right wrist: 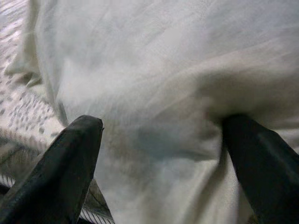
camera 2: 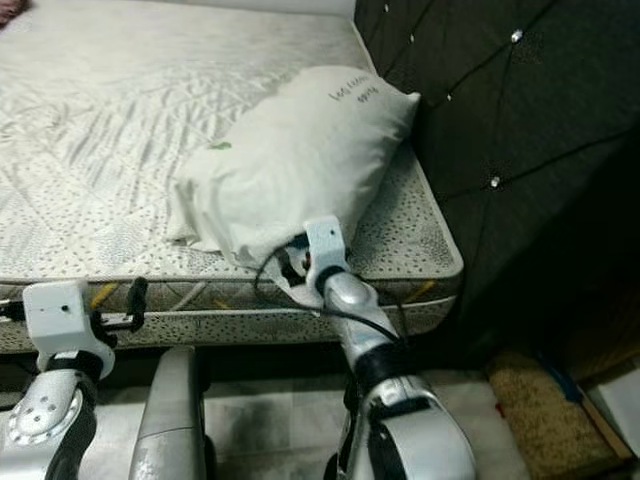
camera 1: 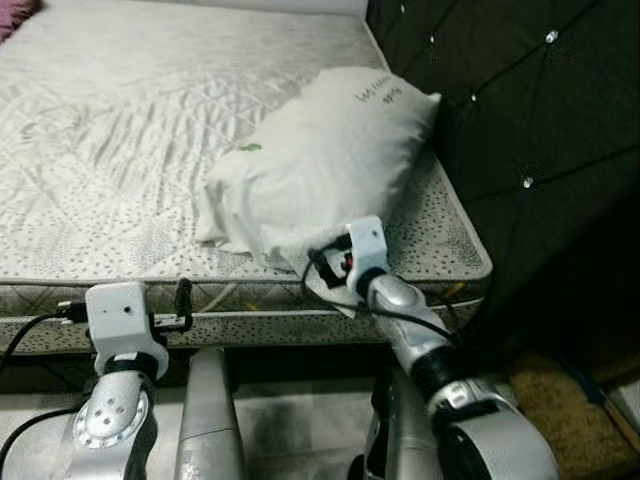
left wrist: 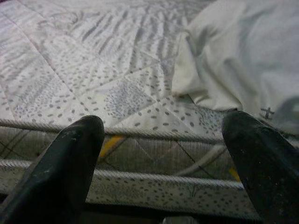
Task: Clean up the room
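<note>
White pillow lying on the right part of the bare quilted mattress, close to the dark tufted headboard on the right. Far end of the pillow near the headboard, near corner hanging slightly over the mattress's near edge. Small dark writing on the pillow's far end, too small to read.

Right gripper at the mattress's near edge, pushed into the pillow's near corner. Fingers spread wide in the right wrist view, one finger beside the speckled mattress and the other pressing a dent into the white cloth; cloth bulging between them, not yet pinched. From the head views, right wrist with its white camera block touching the pillow's near corner, black cable looping beside it.

Left gripper well to the left, just short of the mattress's near edge and apart from the pillow. Fingers spread, nothing between them; beyond them the corded mattress border and the pillow's loose left corner. Left wrist block level with the mattress side.

Pale tiled floor below the bed, brownish rug at near right.
</note>
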Robot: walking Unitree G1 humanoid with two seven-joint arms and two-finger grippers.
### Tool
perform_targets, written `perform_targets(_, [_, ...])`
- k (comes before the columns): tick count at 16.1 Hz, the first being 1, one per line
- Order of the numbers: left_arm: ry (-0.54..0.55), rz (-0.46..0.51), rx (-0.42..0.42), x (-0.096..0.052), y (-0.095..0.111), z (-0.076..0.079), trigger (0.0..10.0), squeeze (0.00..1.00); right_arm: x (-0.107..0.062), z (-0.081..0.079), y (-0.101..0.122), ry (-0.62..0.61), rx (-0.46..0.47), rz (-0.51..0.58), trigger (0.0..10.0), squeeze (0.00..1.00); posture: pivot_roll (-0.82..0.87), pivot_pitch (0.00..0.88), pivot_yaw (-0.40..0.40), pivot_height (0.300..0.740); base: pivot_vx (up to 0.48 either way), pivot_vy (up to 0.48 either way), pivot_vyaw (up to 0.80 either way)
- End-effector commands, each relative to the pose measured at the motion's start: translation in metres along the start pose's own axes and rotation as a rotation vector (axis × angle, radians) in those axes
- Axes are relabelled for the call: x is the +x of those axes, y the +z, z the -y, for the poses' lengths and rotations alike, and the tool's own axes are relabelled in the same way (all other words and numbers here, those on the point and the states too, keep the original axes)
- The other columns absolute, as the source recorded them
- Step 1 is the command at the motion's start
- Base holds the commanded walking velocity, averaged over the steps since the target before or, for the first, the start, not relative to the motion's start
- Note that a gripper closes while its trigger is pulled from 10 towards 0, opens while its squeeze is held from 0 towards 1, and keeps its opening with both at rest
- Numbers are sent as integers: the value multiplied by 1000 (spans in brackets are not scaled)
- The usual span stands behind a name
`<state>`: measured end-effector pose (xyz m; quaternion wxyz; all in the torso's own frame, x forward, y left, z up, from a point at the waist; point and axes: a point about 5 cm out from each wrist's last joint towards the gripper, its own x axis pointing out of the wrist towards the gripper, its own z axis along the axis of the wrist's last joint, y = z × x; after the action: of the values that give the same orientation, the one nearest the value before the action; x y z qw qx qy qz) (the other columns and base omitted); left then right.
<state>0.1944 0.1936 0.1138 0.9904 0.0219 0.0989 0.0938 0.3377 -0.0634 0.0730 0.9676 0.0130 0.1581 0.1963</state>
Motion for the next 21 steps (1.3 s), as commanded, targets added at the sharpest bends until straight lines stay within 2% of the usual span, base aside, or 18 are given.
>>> perform_targets(1, [-20, 0, -6, -3, 4, 4, 10000, 0, 4, 1, 5, -37, 65, -10, 4667, 0, 175, 76, -104, 524, 0, 0, 0])
perform_targets(2, [-18, -5, -7, -7, 4, 3, 10000, 0, 5, -2, 6, -44, 88, -16, 1333, 0, 180, 85, -108, 524, 0, 0, 0])
perform_targets(3, [-12, -13, -10, -9, 3, 3, 10000, 0, 6, -3, 7, -55, 123, -11, 0, 0, 181, 90, -109, 524, 0, 0, 0])
perform_targets(6, [-14, -29, -9, -13, 2, 2, 10000, 0, 9, 2, 10, -135, 222, -18, 0, 0, 185, 103, -112, 524, 0, 0, 0])
perform_targets(7, [-17, -37, -8, -13, 3, 2, 10000, 0, 13, 0, 15, -189, 339, -35, 0, 0, 188, 106, -111, 524, 0, 0, 0])
perform_targets(11, [-31, -37, 6, -14, 5, 0, 10000, 0, 20, -15, 25, -165, 448, -35, 0, 0, 205, 109, -104, 524, 0, 0, 0])
perform_targets(14, [-36, -37, 5, -14, 6, 1, 10000, 0, 22, -16, 27, -171, 475, -41, 0, 0, 211, 105, -106, 524, 0, 0, 0])
perform_targets(18, [-44, -36, 1, -10, 7, 4, 10000, 0, 21, 4, 36, -215, 466, -16, 0, 0, 202, 91, -108, 524, 0, 0, 0])
perform_targets(21, [-59, -23, 1, -1, 10, 7, 10000, 0, 17, 31, 42, -273, 452, 12, 0, 0, 192, 88, -109, 524, 0, 0, 0])
